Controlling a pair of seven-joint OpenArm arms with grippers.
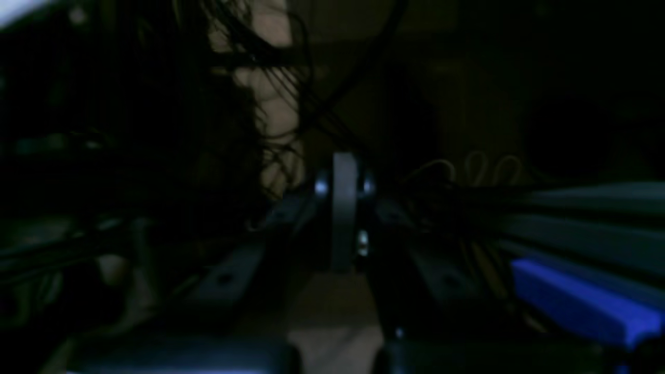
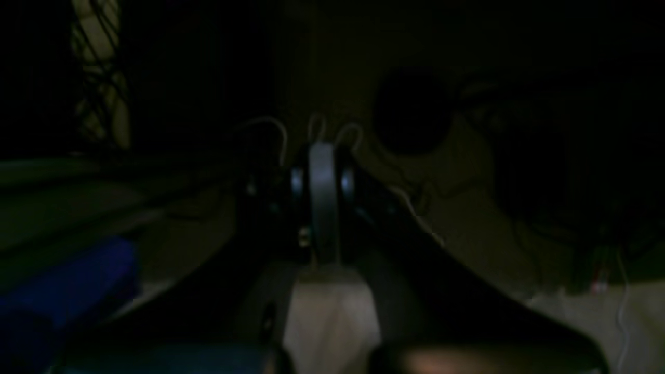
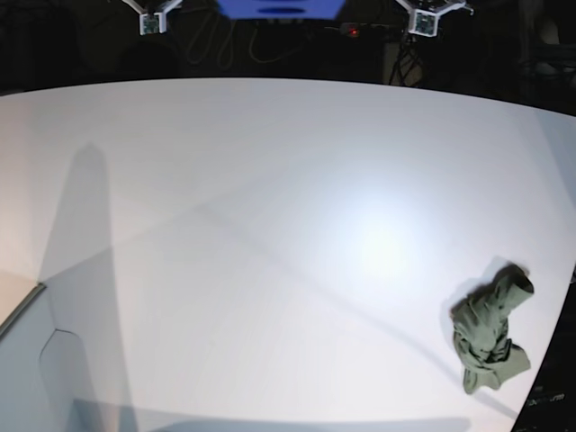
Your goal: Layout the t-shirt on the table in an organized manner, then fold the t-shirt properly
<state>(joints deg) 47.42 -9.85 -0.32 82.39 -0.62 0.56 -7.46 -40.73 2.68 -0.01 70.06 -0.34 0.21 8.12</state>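
Although both our arms are moving at the far edge of the table [image 3: 225, 180], the t-shirt [image 3: 490, 328] lies well apart from them, bunched in a crumpled heap at about four o'clock on the tabletop, close to the near right rim. Its long axis runs roughly from one o'clock to seven o'clock, a narrow twisted mass with no sleeve or collar we can pick out.

Our left gripper [image 3: 426, 20] is at one o'clock in the base view, the right gripper [image 3: 151, 20] at eleven o'clock. We judge the left arm the nearer one: the shirt lies almost straight toward six o'clock from it, while the right arm would have to cross the whole table diagonally. Both wrist views are dark and blurred; in each, the left gripper [image 1: 343, 208] and right gripper [image 2: 323, 200] show their jaws pressed together on nothing, so both are clenched and empty.

Between the arms and the shirt we see only bare white surface, a bright patch of glare and faint shadow lines, so nothing stands in the way. At the far edge a blue panel [image 3: 279, 7] and loose cables [image 3: 225, 40] sit between the two mounts. A tan corner [image 3: 13, 292] shows at nine o'clock. Since the shirt sits so near the rim, we judge dragging it toward the centre comes first.
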